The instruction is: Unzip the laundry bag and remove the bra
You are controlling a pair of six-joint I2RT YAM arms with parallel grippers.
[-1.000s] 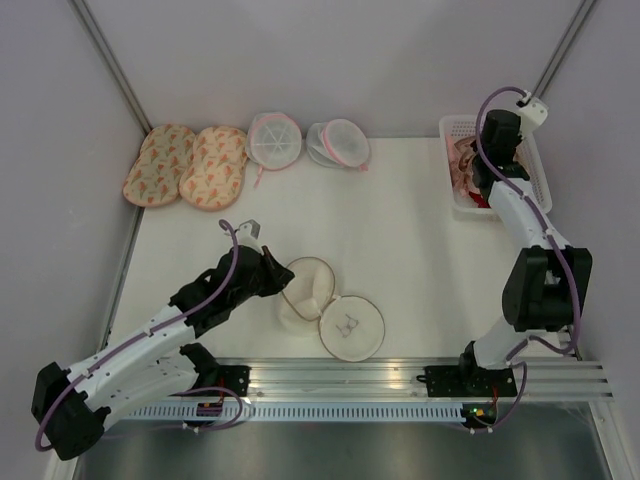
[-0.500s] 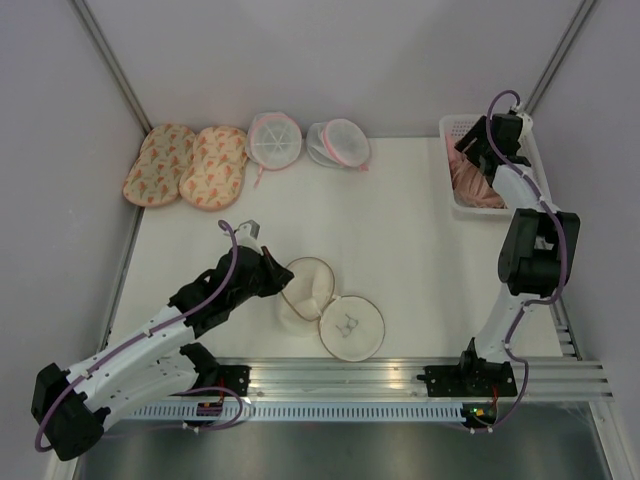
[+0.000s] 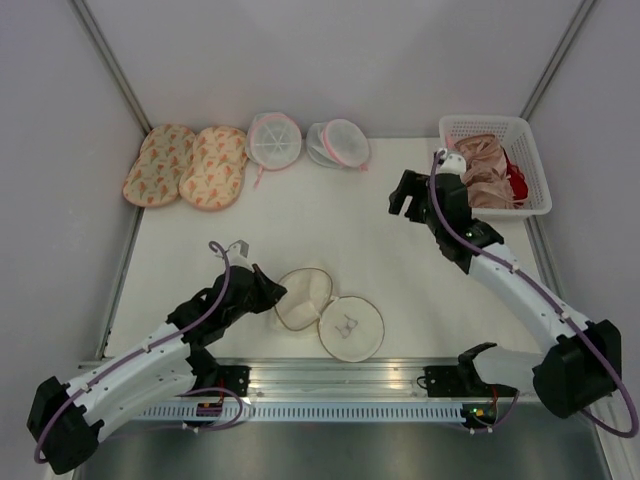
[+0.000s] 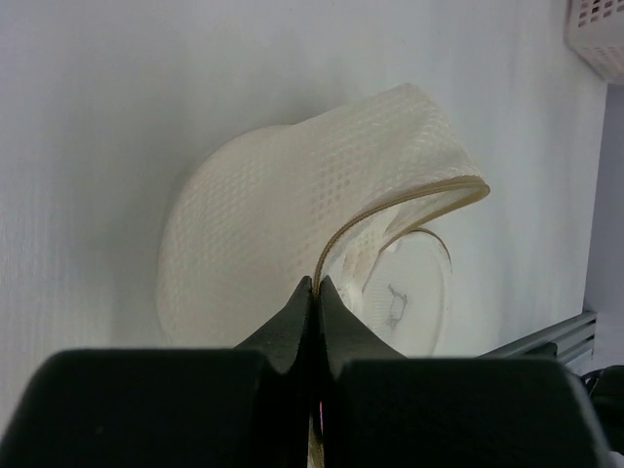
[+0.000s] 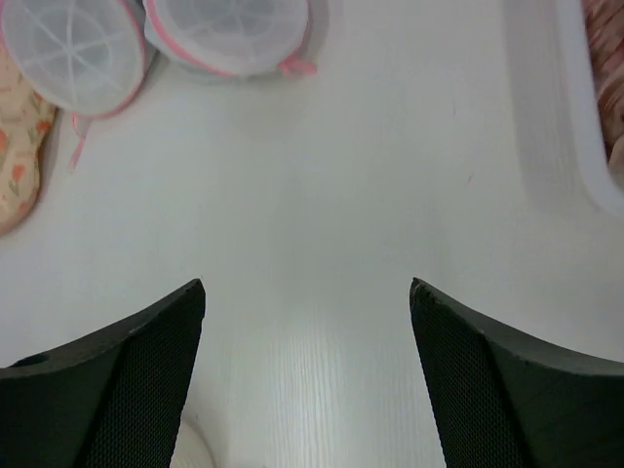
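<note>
You have one flat white table point(image 3: 390, 250), walled by pale panels on the left, far and right sides, with a metal rail point(image 3: 400, 372) along the near edge. Two arms work over it. The left arm point(image 3: 150, 350) reaches in from the near left corner. The right arm point(image 3: 515, 290) stretches diagonally from the near right corner toward the middle.

One white slotted plastic basket point(image 3: 480, 123) stands in the far right corner. Along the far edge on the left lie two peach floral oval bags point(image 3: 160, 163), touching each other. Just beside them are two round white mesh bags with pink trim point(image 3: 273, 138).

The one round cream-white mesh laundry bag with tan edging point(image 3: 300, 295) lies near the front, left of centre, opened like a clamshell. Its half with the small dark mark point(image 3: 348, 324) lies flat, just beside the rail. The other half is lifted and curled at its rim.

Your left gripper point(image 4: 314, 290) is clenched on that tan edging and holds the rim up. Your right gripper point(image 5: 307, 285) is spread wide with nothing in it, above open table between the pink-trimmed bags and the basket.

The soft shiny pinkish-beige fabric bra point(image 3: 480, 170) lies in the basket, against one red garment point(image 3: 516, 186) and well apart from the laundry bag. Open white surface runs from the laundry bag to the far row and across to the basket, with only the right arm crossing it.
</note>
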